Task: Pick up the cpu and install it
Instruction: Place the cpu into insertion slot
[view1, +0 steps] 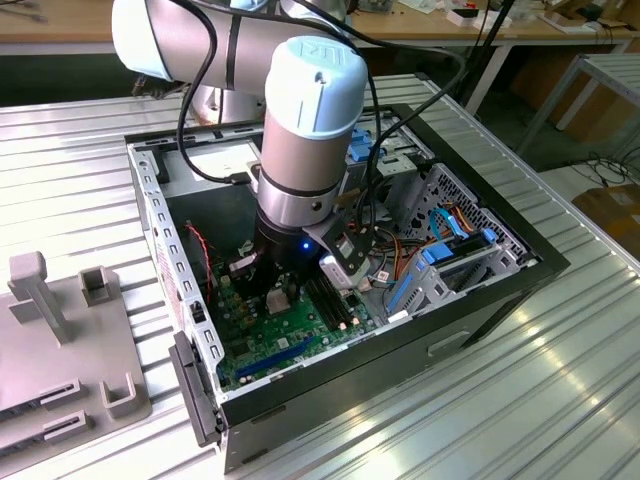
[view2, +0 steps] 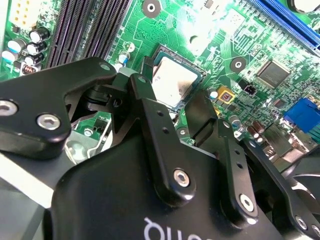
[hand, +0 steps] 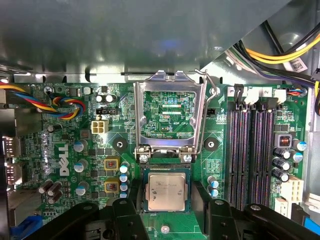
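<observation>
Arm first: at the centre of the exterior view, my grey robot arm with the pale blue joint cap (view1: 315, 75) reaches down into the open black computer case (view1: 470, 310), its black gripper (view1: 277, 290) low over the green motherboard (view1: 255, 335). In the second wrist view the cpu, a small flat square chip with a dull silver-grey top (view2: 175, 80), lies in its socket just beyond the gripper. The jaws are part open and do not pinch it. In the first wrist view the chip sits square and flat, while the hinged silver metal socket frame (hand: 170, 112) stands flipped open beside it. I judge picking and placing done, clamping not
</observation>
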